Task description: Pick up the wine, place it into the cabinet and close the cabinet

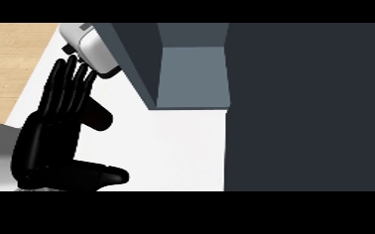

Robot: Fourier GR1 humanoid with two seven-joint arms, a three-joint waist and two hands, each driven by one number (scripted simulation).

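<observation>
The wine shows only in part, beside the left hand — a glass bottle would be heavy, slick and breakable, best taken round its body. The left hand [55, 124] rests on the white worktop [176, 148], fingers straight, beside the open cabinet [192, 74]; the right hand is out of view.

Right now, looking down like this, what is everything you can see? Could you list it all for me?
Cabinet: one, dark grey-blue; fills the right side and the top middle, with a lighter grey inner panel showing at the upper centre.
Counter: one, white; lower middle, running up the left beside the cabinet.
Floor: one patch, light wood; upper left corner.
Appliance: one, white and grey, too cut off to identify; upper left, at the fingertips.
Wine: one dark bottle, partly hidden by the left hand; left side.
Left robot hand: one, black; left side, fingers straight and pointing up toward the appliance, thumb out to the right.
Right robot hand: not in view.
</observation>
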